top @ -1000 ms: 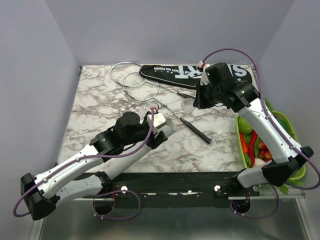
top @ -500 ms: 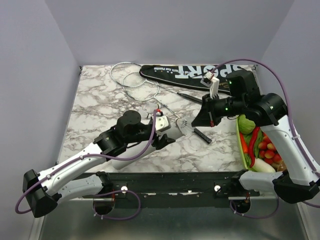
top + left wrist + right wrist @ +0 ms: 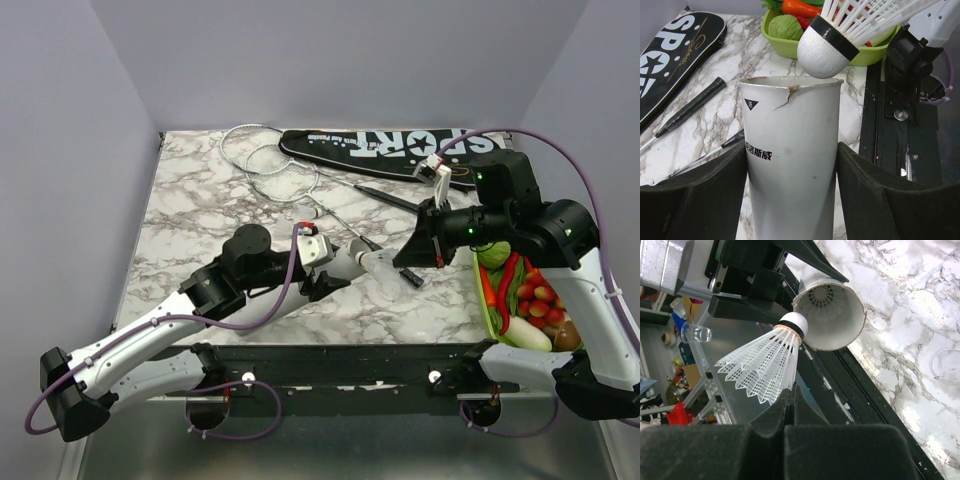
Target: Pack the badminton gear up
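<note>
My left gripper point(image 3: 322, 268) is shut on a white shuttlecock tube point(image 3: 345, 264), which lies tilted with its open mouth to the right. In the left wrist view the tube point(image 3: 790, 150) stands between my fingers. My right gripper point(image 3: 406, 260) is shut on the skirt of a white plastic shuttlecock point(image 3: 384, 260). Its cork tip point(image 3: 794, 322) is at the rim of the tube's mouth point(image 3: 832, 315), with another shuttlecock point(image 3: 821, 296) deep inside. Two rackets lie at the back, hoops point(image 3: 270, 160) overlapping, black stems point(image 3: 385, 197) pointing right. The black SPORT bag point(image 3: 390, 147) lies along the back edge.
A green basket point(image 3: 478, 290) of vegetables stands at the table's right edge, under my right arm. One racket stem point(image 3: 412, 277) runs below the shuttlecock and my right gripper. The black front rail point(image 3: 350, 360) lies close below the tube.
My right arm swung from beside the bag to the middle of the table with the shuttlecock. My left gripper turned the tube to the right, and the shuttlecock's tip now meets its mouth.
</note>
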